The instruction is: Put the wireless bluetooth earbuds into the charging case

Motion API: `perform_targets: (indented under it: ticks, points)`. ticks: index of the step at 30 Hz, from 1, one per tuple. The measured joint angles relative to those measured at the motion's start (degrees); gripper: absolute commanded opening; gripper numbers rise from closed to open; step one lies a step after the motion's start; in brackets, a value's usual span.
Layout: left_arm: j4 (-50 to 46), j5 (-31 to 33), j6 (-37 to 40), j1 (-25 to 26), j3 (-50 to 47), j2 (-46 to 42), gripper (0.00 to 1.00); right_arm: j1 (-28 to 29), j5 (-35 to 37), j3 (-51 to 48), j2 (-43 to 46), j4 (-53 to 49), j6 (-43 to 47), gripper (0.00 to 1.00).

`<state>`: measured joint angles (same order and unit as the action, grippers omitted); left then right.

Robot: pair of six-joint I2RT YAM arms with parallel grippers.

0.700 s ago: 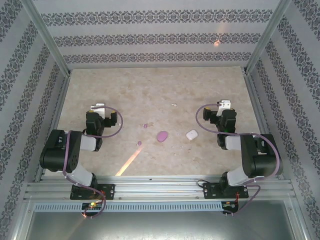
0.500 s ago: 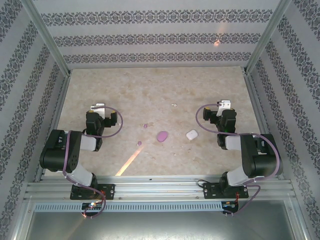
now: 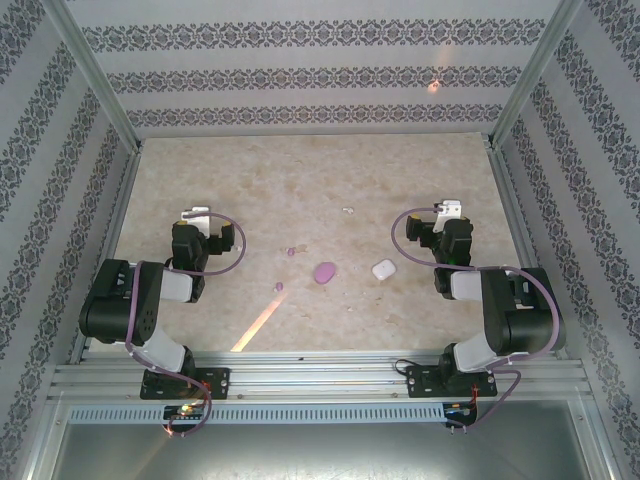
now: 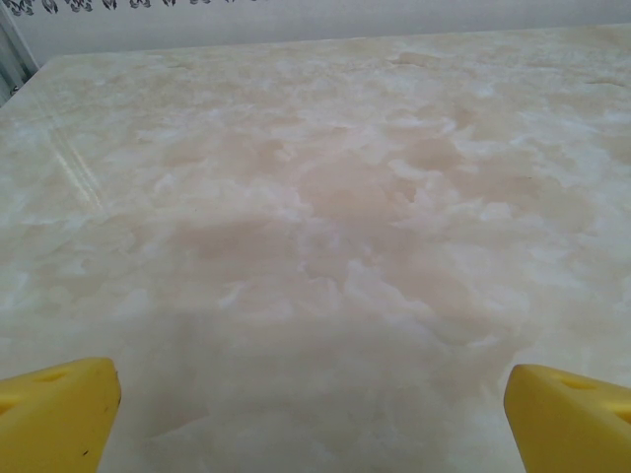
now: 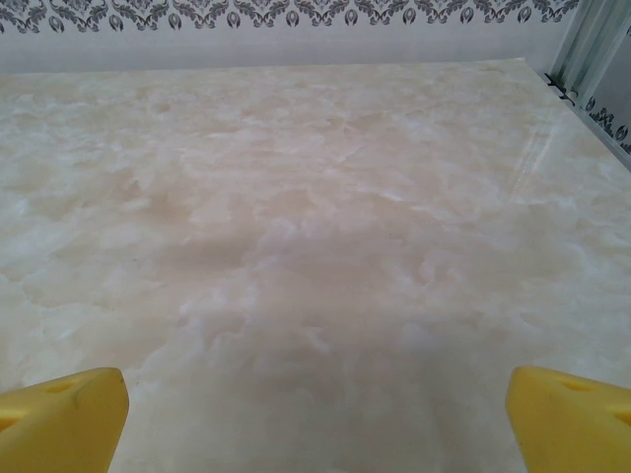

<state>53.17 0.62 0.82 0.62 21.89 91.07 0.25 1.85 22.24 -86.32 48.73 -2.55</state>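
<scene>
Earbuds (image 3: 291, 251) between left tool (image 3: 196, 214), right tool (image 3: 452, 208) — apart

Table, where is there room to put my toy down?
Bare: the far stretch of the table, between the back wall and the white earbud. Crowded: the middle, with the purple case, white case and purple earbuds.

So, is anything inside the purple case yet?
Hidden: the purple case appears shut from above. The nearer purple earbud and the farther purple earbud lie loose on the table outside it.
</scene>
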Motion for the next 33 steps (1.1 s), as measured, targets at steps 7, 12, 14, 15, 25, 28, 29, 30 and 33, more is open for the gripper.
perform_targets:
  ticks: [7,12,14,15,25,28,29,30,33]
  points:
    - [0.0,0.0,0.0,0.0,0.0,0.0,1.0,0.0,0.0,0.0,0.0,0.0,0.0,0.98]
    - [0.0,0.0,0.0,0.0,0.0,0.0,1.0,0.0,0.0,0.0,0.0,0.0,0.0,0.98]
    - [0.0,0.0,0.0,0.0,0.0,0.0,1.0,0.0,0.0,0.0,0.0,0.0,0.0,0.98]
    - [0.0,0.0,0.0,0.0,0.0,0.0,1.0,0.0,0.0,0.0,0.0,0.0,0.0,0.98]
    - [0.0,0.0,0.0,0.0,0.0,0.0,1.0,0.0,0.0,0.0,0.0,0.0,0.0,0.98]
    - [0.0,-0.3,0.0,0.0,0.0,0.0,1.0,0.0,-0.6,0.0,0.0,-0.1,0.3,0.98]
    - [0.0,-0.5,0.0,0.0,0.0,0.0,1.0,0.0,-1.1,0.0,0.0,-0.1,0.5,0.98]
    - [0.0,-0.7,0.0,0.0,0.0,0.0,1.0,0.0,-1.6,0.0,0.3,-0.3,0.9,0.98]
    - [-1.2,-1.1,0.0,0.0,0.0,-1.3,1.0,0.0,-2.4,0.0,2.2,-1.8,1.3,0.98]
